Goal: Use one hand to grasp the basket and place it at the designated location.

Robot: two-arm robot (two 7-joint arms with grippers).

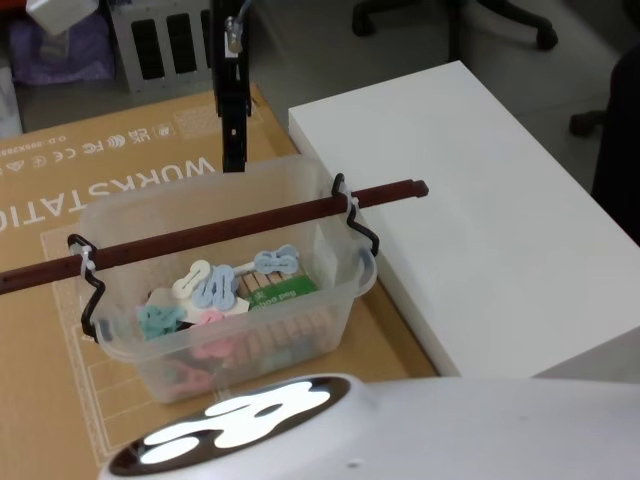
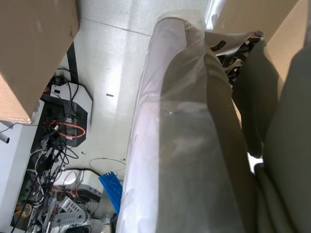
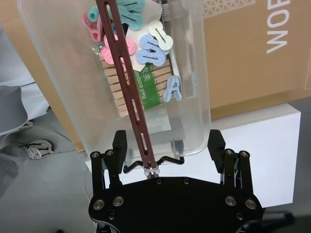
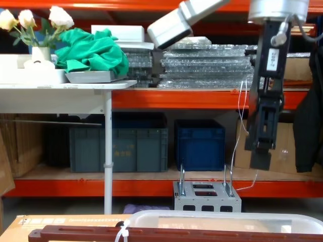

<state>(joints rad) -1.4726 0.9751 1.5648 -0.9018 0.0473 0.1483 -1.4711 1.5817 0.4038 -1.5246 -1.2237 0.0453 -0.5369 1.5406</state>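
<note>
Looking down the right wrist, I see the right gripper [image 3: 167, 143] hovering above the basket [image 1: 320, 320], fingers [image 3: 119, 145] spread wide either side of the handle [image 3: 129, 82], air between. The basket sits on the cardboard box [image 1: 60, 190], its rim just beside the white platform [image 1: 480, 230] edge.

Diffuse overhead light, bright and even: the white block [image 1: 480, 200] is lit flat, and the basket [image 1: 230, 300] throws only a faint, soft shadow onto the cardboard sheet [image 1: 40, 330]. A hard white glare patch sits on the glossy dark panel [image 1: 240, 420] at the head view's lower edge, and a broad sheen lies on the pale floor [image 2: 112, 53]. In the chest view the lower shelf bay [image 4: 126, 141] lies in shade under the brightly lit table [image 4: 60, 93].
</note>
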